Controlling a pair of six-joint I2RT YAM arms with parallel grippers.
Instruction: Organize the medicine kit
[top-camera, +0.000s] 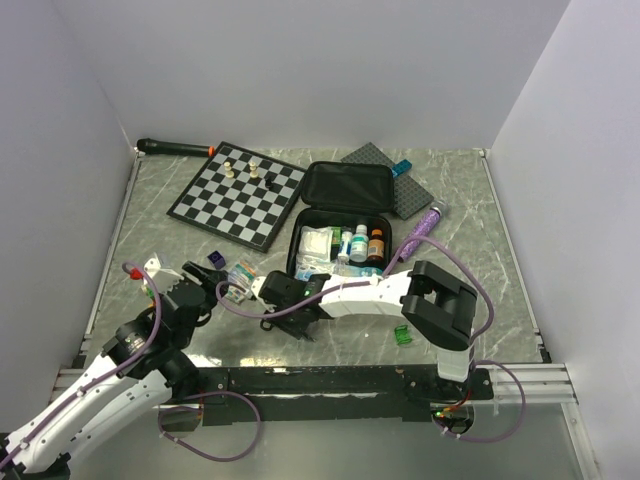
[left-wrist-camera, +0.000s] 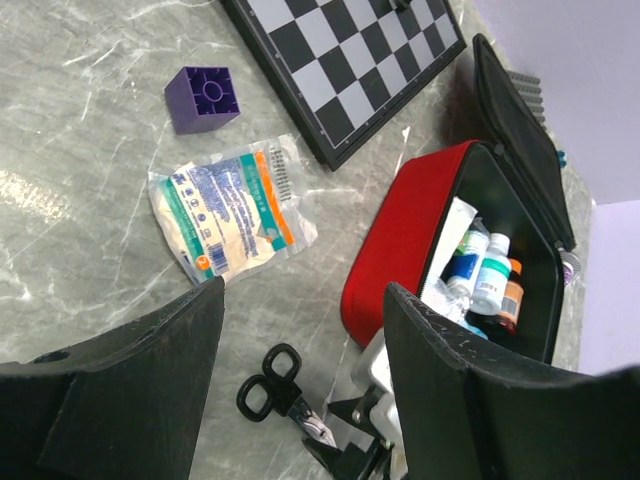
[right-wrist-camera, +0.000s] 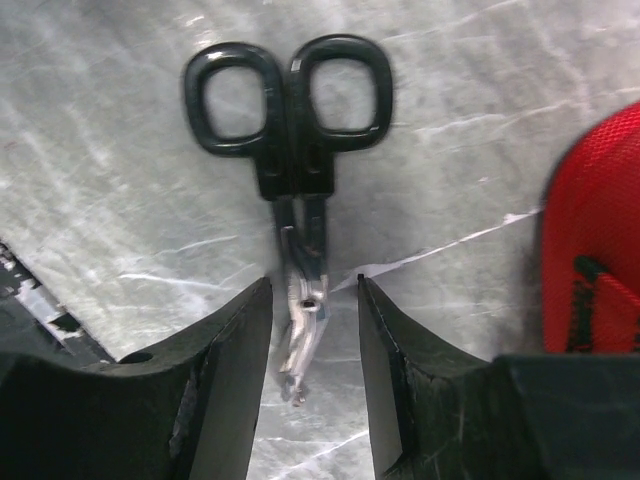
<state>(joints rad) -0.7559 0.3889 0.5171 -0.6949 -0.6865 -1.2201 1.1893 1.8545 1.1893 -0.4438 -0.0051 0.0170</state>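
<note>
Right gripper (right-wrist-camera: 313, 283) down at the table, jaws apart, straddling the scissors (right-wrist-camera: 290, 170) blades.
Left gripper (left-wrist-camera: 305, 292) spread, empty; medicine kit (left-wrist-camera: 390, 250) near the scissors.

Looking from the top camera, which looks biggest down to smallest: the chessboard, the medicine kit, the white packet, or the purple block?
1. chessboard and open medicine kit: they look about alike, so no ranking.
2. white packet.
3. purple block, the smallest.

No text can be read. The packet (left-wrist-camera: 232, 215), center left in the left wrist view, has blue print, but too small. The labels on the bottles (left-wrist-camera: 490, 272) in the kit (left-wrist-camera: 395, 240) are also too small.
</note>
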